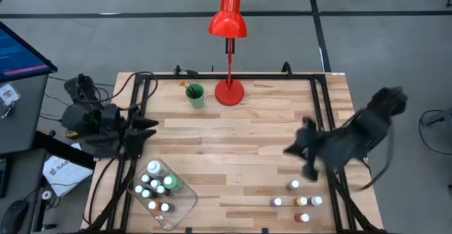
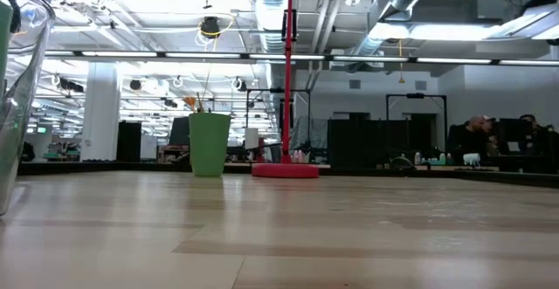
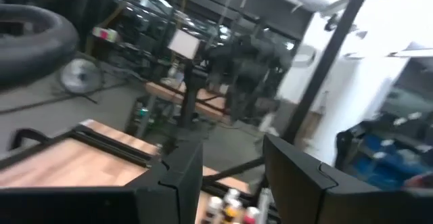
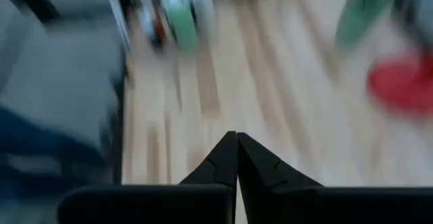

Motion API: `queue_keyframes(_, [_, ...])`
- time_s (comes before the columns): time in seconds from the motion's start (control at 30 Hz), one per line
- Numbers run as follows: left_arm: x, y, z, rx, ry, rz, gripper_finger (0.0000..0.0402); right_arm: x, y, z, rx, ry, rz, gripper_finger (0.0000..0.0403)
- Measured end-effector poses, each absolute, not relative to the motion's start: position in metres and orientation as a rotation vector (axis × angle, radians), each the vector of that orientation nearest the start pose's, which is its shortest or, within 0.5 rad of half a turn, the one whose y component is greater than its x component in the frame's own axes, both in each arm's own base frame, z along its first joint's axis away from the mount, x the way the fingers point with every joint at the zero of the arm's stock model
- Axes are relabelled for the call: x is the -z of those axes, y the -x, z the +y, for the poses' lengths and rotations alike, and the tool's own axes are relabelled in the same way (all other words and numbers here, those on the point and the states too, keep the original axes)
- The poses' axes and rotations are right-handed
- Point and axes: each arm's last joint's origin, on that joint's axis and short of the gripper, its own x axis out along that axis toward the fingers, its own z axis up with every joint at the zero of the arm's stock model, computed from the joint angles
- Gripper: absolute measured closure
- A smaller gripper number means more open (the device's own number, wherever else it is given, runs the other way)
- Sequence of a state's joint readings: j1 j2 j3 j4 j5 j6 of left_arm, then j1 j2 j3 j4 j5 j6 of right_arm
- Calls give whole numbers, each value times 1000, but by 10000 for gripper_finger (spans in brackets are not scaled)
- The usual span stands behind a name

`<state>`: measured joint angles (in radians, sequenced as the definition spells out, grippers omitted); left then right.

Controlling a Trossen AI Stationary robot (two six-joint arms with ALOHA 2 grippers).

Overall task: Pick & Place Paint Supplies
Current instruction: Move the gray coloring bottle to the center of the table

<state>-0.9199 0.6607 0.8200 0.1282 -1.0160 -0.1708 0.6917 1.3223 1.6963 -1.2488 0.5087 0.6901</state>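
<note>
1. Our right gripper [image 4: 237,149] hangs above the table, jaws together on nothing.
2. Our left gripper [image 3: 233,176] waits, jaws apart.
3. Five bottles [image 1: 301,201] remain loose; others fill the tray [image 1: 185,204].

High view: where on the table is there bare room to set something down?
The wide wood middle is bare, between the green cup and lamp base at the back and the clear tray at front left. Crowded: the loose bottles at front right, under the right gripper.

Grey floor [image 1: 395,43], exposed ceiling ducts [image 2: 410,10], bright strip lights [image 2: 175,55].
</note>
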Motion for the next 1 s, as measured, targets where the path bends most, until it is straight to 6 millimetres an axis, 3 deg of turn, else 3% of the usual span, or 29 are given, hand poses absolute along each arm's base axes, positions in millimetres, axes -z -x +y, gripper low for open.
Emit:
queue_keyframes(0.13, [-384, -117, -88, -127, 362, -159, 259, -462, -149, 90, 17, -145, 434, 401])
queue_keyframes(0.27, [-379, -150, -93, -88, 363, -128, 259, -461, -119, 56, 19, -145, 228, 402])
queue_keyframes(0.5, [-371, -221, -87, 34, 314, -19, 259, -415, -87, 29, -11, -244, 82, 402])
queue_keyframes(0.8, [-350, -306, -72, 141, 266, 129, 259, -351, -74, 21, -11, -278, 26, 402])
queue_keyframes(1.0, [-331, -348, -74, 195, 195, 176, 259, -314, -70, 19, -13, -287, 14, 403])
